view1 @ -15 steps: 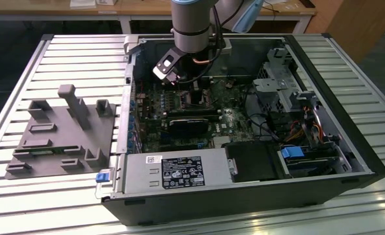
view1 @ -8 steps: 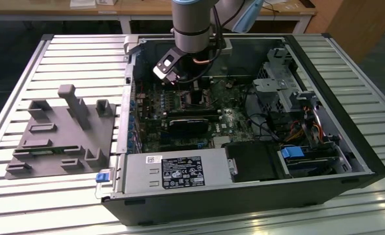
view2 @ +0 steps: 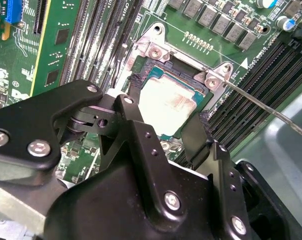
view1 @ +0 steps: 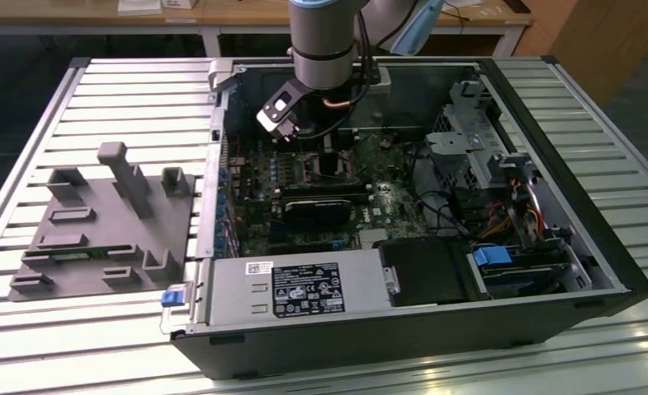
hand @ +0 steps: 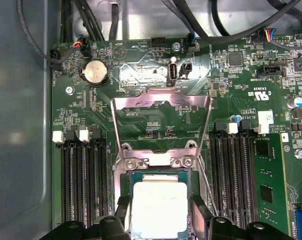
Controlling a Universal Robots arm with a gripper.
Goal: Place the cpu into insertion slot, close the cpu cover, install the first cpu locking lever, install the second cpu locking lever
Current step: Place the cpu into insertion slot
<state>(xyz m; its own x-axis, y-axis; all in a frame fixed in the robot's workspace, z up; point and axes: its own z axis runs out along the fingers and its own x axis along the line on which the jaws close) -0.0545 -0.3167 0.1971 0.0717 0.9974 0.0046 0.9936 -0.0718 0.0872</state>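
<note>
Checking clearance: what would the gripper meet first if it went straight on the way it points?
Most likely the cpu, lying in the insertion slot right ahead of the gripper; the cpu cover is swung back, out of that line.

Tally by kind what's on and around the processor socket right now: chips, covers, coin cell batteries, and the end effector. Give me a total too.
cpu: 1
cpu cover, swung open: 1
coin cell battery: 1
end effector, closed on the cpu: 1
Total: 4
</note>
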